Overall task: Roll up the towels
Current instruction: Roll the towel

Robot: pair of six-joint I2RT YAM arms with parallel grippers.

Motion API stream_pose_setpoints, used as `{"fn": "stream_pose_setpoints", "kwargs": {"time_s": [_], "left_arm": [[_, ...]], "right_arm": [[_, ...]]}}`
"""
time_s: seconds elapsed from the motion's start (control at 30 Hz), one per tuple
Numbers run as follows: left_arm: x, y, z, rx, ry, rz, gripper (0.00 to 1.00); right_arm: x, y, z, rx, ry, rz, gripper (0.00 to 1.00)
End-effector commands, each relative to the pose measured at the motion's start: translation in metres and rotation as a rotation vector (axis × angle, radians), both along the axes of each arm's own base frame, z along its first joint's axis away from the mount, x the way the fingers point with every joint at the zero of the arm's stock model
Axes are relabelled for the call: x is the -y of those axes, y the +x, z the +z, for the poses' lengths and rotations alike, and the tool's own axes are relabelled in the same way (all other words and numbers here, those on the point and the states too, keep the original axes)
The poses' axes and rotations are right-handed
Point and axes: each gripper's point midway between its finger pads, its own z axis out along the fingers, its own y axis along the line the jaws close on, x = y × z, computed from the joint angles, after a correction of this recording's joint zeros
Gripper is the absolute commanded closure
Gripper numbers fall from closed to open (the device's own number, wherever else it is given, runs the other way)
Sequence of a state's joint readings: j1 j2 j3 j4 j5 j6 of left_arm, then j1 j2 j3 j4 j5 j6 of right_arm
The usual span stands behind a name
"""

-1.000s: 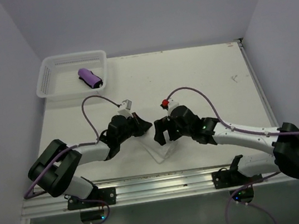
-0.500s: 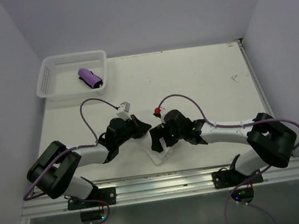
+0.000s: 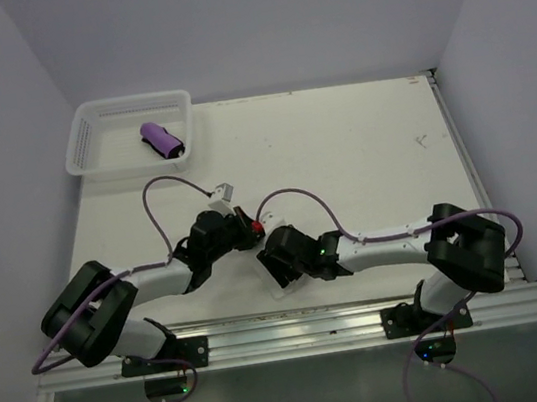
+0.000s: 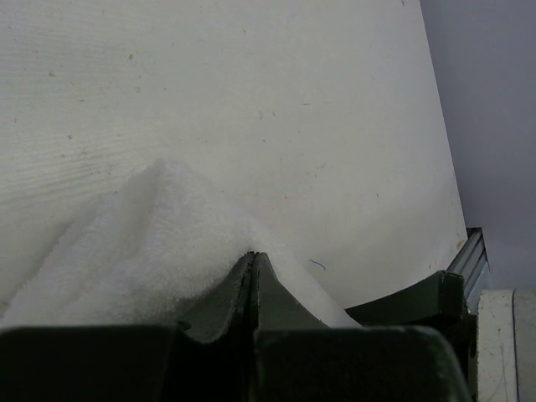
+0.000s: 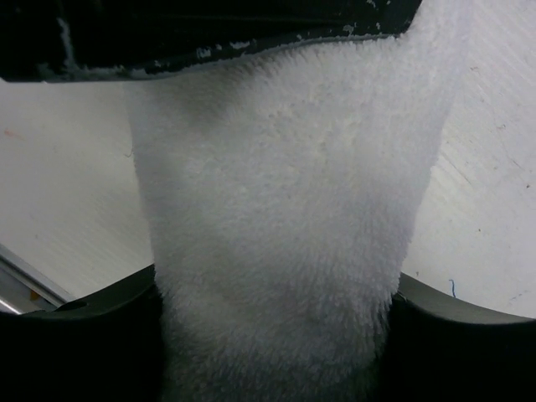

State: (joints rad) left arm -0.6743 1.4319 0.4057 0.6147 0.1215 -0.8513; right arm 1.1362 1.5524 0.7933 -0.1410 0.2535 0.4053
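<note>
A white mesh basket [image 3: 87, 135] is holding the rolled purple towel [image 3: 162, 140]. Well apart from the basket, the white towel [image 5: 285, 218] is being squeezed between the spread fingers of the right gripper [image 5: 276, 343]. The left gripper [image 4: 253, 261], pressed together, is touching its raised fold.

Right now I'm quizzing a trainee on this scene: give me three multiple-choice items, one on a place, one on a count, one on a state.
1. The basket stands at the table's: A far left corner; B near right corner; C centre.
2. Towels in the basket: A none; B one; C two.
3. The left gripper is: A open over the basket; B shut against the white towel; C out of view.
Answers: 1 A, it sits in the far corner on the left. 2 B, only the purple towel lies inside. 3 B, the left wrist view shows its closed fingertips touching the cloth.
</note>
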Motion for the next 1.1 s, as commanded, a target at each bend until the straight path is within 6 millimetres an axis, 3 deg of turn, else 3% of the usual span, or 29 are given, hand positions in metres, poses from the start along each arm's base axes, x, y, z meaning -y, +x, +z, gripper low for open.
{"fn": "stream_pose_setpoints", "kwargs": {"time_s": [0.0, 0.2, 0.4, 0.53, 0.63, 0.77, 0.87, 1.07], "left_arm": [[-0.026, -0.013, -0.039, -0.110, 0.183, 0.028, 0.96], [-0.036, 0.004, -0.017, -0.091, 0.219, 0.080, 0.71], [-0.073, 0.029, 0.011, -0.075, 0.229, 0.182, 0.53], [-0.103, 0.034, 0.025, -0.091, 0.313, 0.269, 0.29], [-0.116, 0.038, 0.049, -0.044, 0.330, 0.321, 0.16], [-0.128, 0.042, 0.093, 0.064, 0.307, 0.373, 0.06], [-0.142, 0.045, 0.107, 0.099, 0.353, 0.418, 0.00], [-0.161, 0.045, 0.101, 0.084, 0.411, 0.449, 0.00]], "right_arm": [[0.006, 0.008, 0.002, 0.075, -0.089, -0.024, 0.46], [0.003, 0.010, 0.004, 0.129, -0.150, -0.025, 0.60], [0.002, 0.012, 0.001, 0.138, -0.161, -0.027, 0.71], [-0.004, 0.014, 0.003, 0.143, -0.161, -0.020, 0.77], [-0.009, 0.017, 0.004, 0.149, -0.165, -0.012, 0.81], [-0.015, 0.018, 0.002, 0.142, -0.168, -0.006, 0.92], [-0.022, 0.019, 0.004, 0.139, -0.156, 0.001, 0.96], [-0.032, 0.023, 0.014, 0.145, -0.140, 0.009, 1.00]]}}
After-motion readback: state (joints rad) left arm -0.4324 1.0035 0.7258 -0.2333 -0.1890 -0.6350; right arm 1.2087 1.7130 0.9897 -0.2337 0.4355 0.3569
